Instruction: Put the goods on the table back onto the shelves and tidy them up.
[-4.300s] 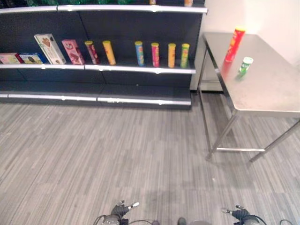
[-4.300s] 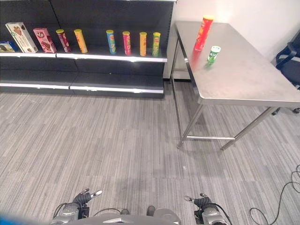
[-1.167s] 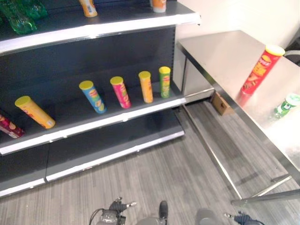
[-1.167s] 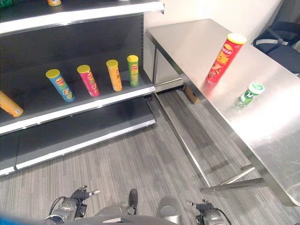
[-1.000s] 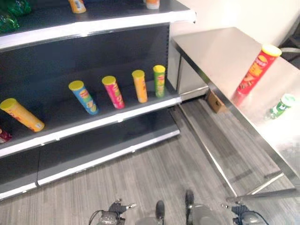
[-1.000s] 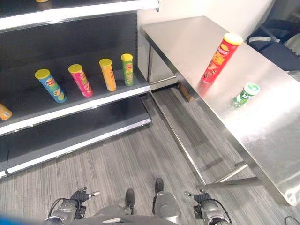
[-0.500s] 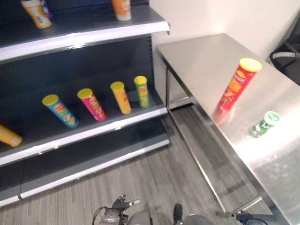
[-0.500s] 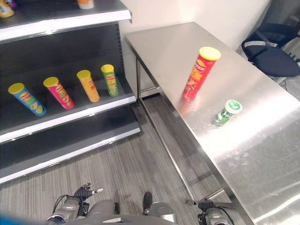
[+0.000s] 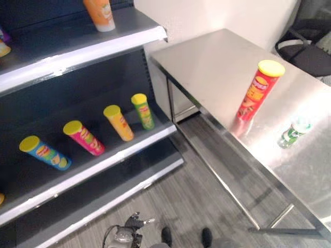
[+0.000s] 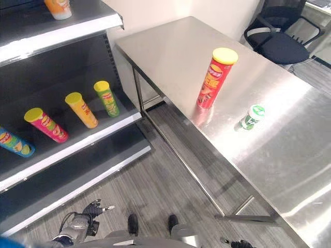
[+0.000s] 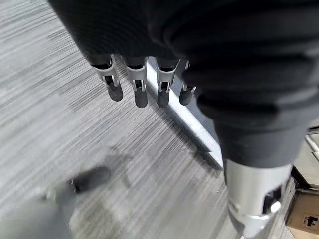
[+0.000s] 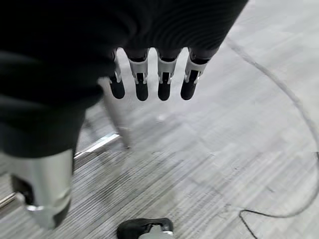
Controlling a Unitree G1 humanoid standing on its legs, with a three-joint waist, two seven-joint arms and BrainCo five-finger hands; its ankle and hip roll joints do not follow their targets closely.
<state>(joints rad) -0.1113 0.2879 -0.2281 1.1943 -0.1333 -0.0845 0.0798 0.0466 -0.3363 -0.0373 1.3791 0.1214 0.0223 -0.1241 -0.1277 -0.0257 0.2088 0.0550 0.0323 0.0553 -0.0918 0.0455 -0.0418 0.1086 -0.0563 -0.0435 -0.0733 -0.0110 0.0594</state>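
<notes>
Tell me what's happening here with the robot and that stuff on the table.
Nothing is being handled. The left hand and right hand hang open above the floor, holding nothing. A tall red can and a small green container stand on the steel table, waiting to go back. Beside it, the shelf holds a row of colored cans.

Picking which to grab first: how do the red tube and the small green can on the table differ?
The red tube is tall and slim with a yellow lid; the green can is much shorter, with a white-and-green top. The red tube stands nearer the shelves; the green can sits further along the table, apart from it. Both stand upright on the steel top, untouched.
</notes>
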